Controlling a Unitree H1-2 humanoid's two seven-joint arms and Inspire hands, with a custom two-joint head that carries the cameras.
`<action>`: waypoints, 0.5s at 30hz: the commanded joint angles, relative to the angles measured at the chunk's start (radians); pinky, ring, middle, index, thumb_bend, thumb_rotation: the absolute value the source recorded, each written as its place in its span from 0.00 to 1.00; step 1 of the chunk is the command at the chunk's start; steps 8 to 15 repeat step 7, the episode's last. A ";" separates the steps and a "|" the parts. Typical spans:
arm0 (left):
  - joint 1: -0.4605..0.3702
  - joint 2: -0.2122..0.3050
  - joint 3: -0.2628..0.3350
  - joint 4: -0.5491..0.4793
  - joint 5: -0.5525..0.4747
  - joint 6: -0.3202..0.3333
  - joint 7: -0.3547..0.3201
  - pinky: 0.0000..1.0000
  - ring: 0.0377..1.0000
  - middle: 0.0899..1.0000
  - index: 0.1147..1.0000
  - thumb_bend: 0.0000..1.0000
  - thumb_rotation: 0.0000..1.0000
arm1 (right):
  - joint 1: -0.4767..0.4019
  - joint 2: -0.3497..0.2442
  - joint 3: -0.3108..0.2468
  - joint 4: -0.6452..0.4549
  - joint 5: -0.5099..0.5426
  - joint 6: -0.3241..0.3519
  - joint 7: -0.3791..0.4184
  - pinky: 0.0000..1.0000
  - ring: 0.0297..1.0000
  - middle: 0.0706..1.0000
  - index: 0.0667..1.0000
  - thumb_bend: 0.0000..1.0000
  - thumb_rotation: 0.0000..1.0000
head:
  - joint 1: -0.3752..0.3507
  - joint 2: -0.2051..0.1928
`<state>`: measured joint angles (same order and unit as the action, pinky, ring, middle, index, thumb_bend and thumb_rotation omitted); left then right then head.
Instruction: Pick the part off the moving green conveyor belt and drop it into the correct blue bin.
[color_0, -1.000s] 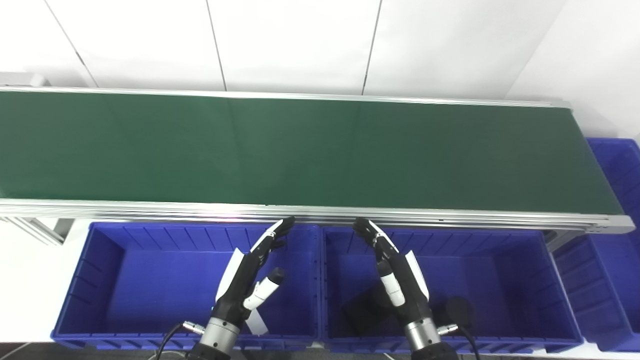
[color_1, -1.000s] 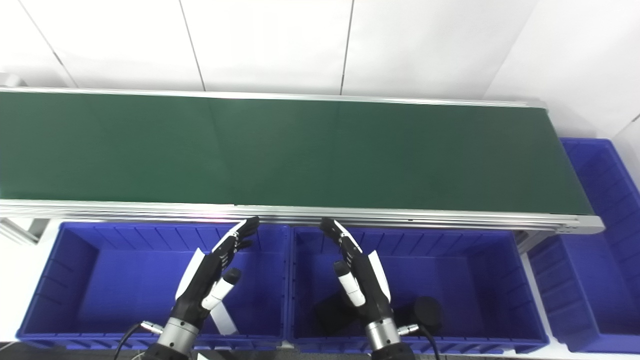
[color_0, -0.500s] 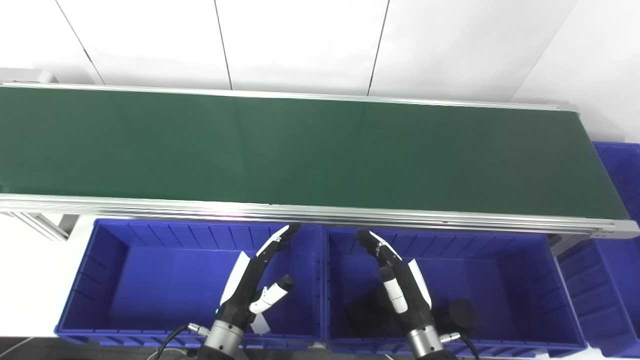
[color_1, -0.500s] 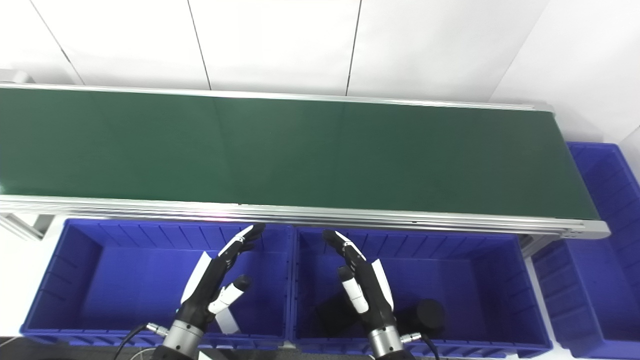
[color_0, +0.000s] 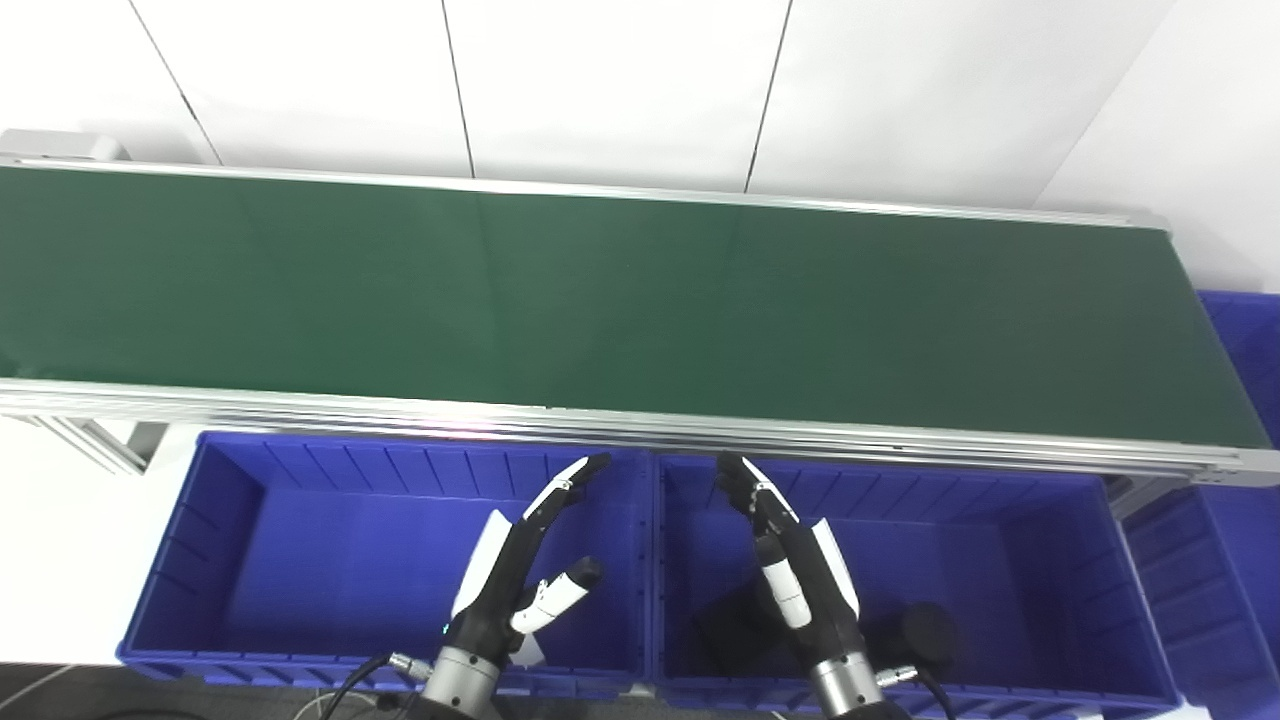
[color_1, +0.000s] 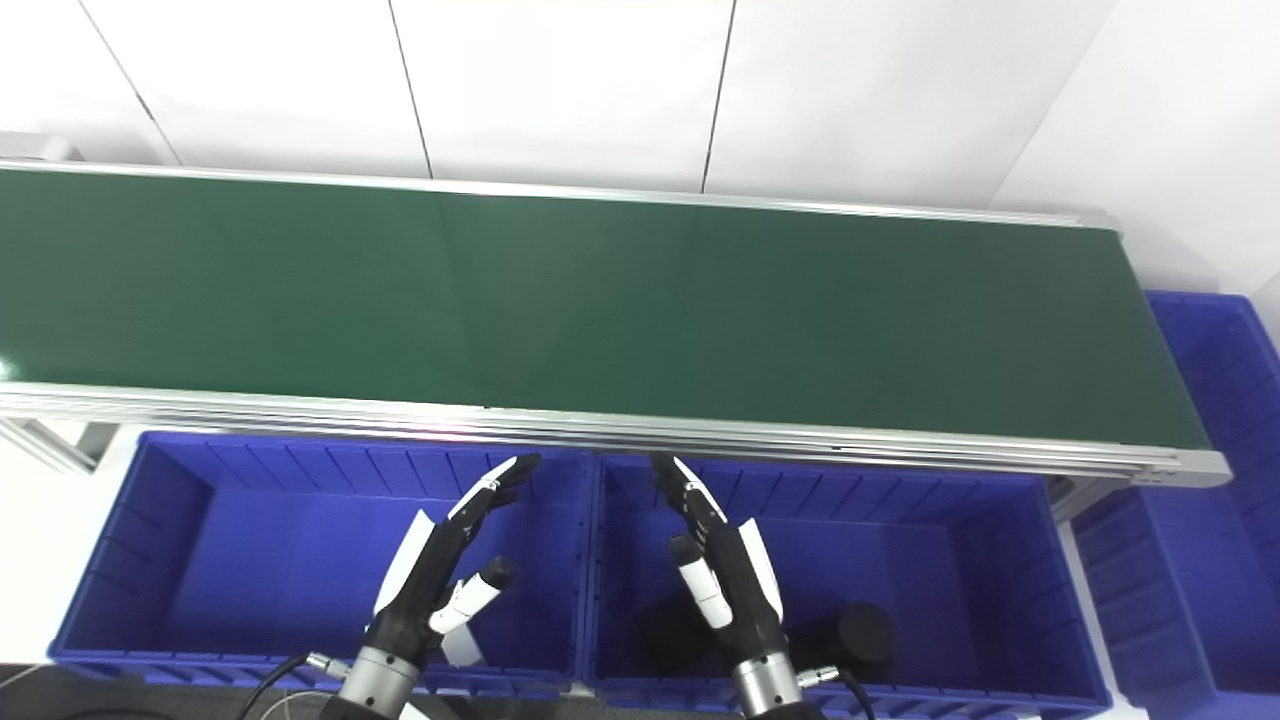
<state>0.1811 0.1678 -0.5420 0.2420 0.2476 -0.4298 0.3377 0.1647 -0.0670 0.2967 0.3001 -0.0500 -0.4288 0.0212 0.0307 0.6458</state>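
**Both hands held open above the bins, belt bare of parts**

The green conveyor belt (color_0: 620, 300) runs in from the left edge of both views and ends short of the right edge, framed by silver rails along its near and far edges. Its surface shows only dark green: no part lies anywhere on the stretch in view.

Just below the near rail sit two blue bins side by side. The left bin (color_0: 230, 520) has the left hand (color_0: 520, 580) raised over it, fingers (color_0: 565, 485) stretched toward the belt and the thumb spread out to the side, grasping nothing. A small white piece (color_0: 525, 650) shows beneath that hand near the bin's front wall; the hand covers part of it, so I cannot tell whether it is a part or a bit of the hand's own shell.

The right bin (color_0: 1050, 540) holds two dark things on its floor: a flat black block (color_0: 725, 625) partly hidden behind the right wrist, and a round black part (color_0: 925, 630) just to the right of the wrist. The right hand (color_0: 795, 580) hovers over the left end of this bin, fingers extended and slightly apart, thumb laid along the palm side, also released and empty. The fingertips of both hands stop short of the near rail and do not touch it.

A third blue bin (color_1: 1220, 400) stands past the belt's right end, well apart from both hands. White wall panels (color_0: 600, 90) rise behind the belt.
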 joint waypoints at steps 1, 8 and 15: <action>-0.020 0.010 -0.010 -0.011 -0.002 -0.040 0.024 0.88 0.91 0.90 0.87 0.77 1.00 | -0.010 0.010 0.005 -0.035 0.012 -0.041 0.017 0.94 0.93 0.93 0.93 0.75 1.00 | 0.000 0.000; -0.017 0.013 -0.018 -0.008 -0.012 -0.040 0.032 0.87 0.90 0.90 0.87 0.76 1.00 | -0.013 0.002 0.020 -0.029 0.007 -0.041 0.020 0.96 0.94 0.94 0.94 0.74 1.00 | -0.008 -0.016; -0.017 0.013 -0.018 -0.008 -0.012 -0.040 0.032 0.87 0.90 0.90 0.87 0.76 1.00 | -0.013 0.002 0.020 -0.029 0.007 -0.041 0.020 0.96 0.94 0.94 0.94 0.74 1.00 | -0.008 -0.016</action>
